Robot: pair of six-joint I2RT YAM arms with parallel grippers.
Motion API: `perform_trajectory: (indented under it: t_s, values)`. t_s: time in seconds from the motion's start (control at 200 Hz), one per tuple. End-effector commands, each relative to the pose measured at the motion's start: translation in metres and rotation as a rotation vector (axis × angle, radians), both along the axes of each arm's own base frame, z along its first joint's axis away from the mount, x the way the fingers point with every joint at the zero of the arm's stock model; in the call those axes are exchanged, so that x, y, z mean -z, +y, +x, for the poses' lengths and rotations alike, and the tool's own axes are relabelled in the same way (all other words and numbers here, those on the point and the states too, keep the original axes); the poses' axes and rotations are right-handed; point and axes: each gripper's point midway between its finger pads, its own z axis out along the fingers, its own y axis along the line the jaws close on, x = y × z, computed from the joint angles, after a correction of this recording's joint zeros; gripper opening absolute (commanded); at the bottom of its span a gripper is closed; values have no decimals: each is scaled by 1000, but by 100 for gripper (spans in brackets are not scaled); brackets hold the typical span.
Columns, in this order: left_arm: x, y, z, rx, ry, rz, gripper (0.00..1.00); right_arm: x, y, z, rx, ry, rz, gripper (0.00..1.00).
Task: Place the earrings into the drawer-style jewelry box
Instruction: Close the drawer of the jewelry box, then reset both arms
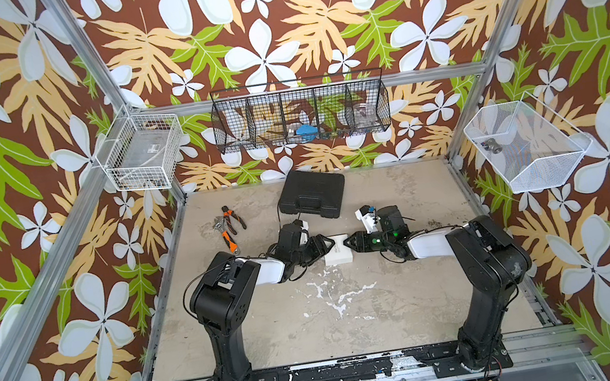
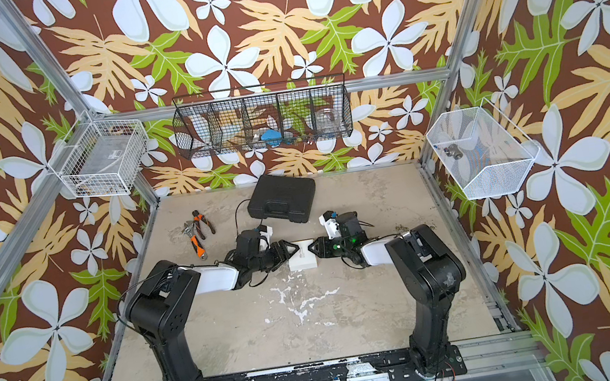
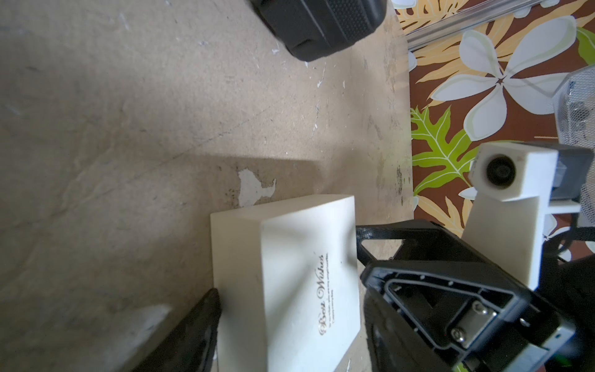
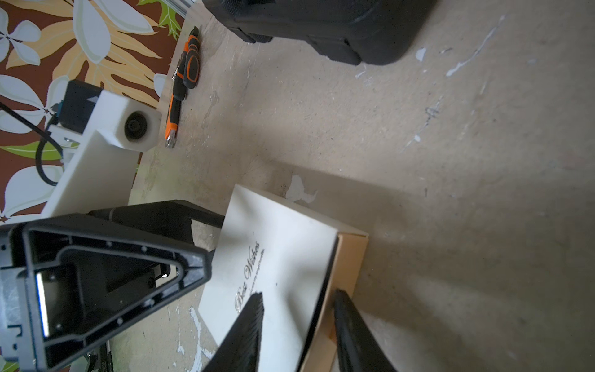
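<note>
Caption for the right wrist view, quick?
Right hand straddles the tray end of the box; left hand at its opposite side.

The jewelry box sleeve is white with dark script print, its tray tan. My right gripper is black, like the plastic case. The pliers have orange-and-black handles. My table is mottled beige, flecked white; the walls brown with white flowers, green and tan leaves.

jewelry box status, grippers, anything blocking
Left gripper, right gripper at opposite ends of flat white card jewelry box, grips unclear. Tan tray edge showing. Earrings not seen. Black plastic case clear behind.
</note>
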Motion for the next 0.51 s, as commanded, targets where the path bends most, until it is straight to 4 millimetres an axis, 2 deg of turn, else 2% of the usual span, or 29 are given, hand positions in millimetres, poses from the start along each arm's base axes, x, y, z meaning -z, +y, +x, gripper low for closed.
perform_trajectory:
  t_s: [0.0,0.12,0.225,0.295,0.4,0.5]
  values:
    - [-8,3,4,8,-31,1,72,-1,1,0,-16,-5,-7,39]
    - [-15,34,16,-64,-77,102,76,-9,-13,2,12,-37,-48,39]
    - [-39,59,28,-126,-178,209,84,-26,-37,5,73,-84,-73,39]
    - [-57,84,36,-204,-249,289,89,-43,-56,7,132,-146,-114,40]
    - [-95,136,40,-393,-404,453,97,-70,-94,10,272,-268,-243,43]
    - [-130,196,22,-619,-579,617,100,-101,-136,9,438,-395,-368,52]
